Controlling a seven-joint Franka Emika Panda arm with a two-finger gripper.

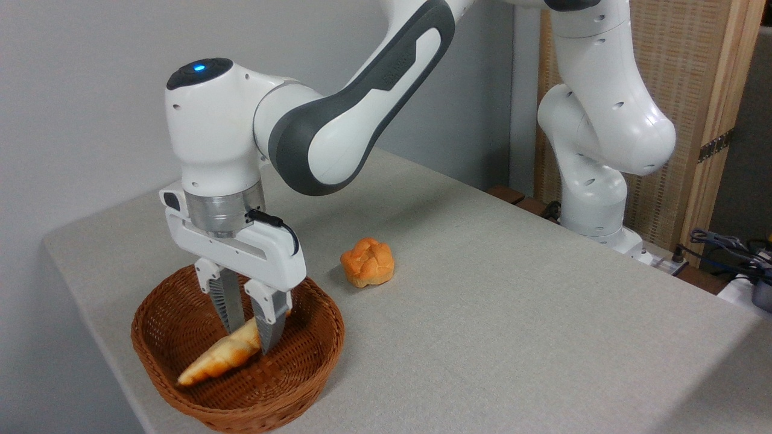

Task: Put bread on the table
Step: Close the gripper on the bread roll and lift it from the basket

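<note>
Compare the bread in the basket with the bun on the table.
The bread is long, tapered and pale cream with browned edges; the bun is small, round and orange. The bread lies in the wicker basket between the fingers of the gripper; the bun sits free on the table. Both are baked goods.

The bread [223,357] was pale cream on top with golden-brown edges and ridged lobes. The basket [313,355] was reddish-brown wicker in a tight weave. The bun [367,261] was orange with lighter creases. The table [512,313] was light grey, matte and finely speckled. The arm [338,120] was white with dark grey panels and a blue light; the gripper [250,337] was white with ribbed grey fingers [230,301].
</note>
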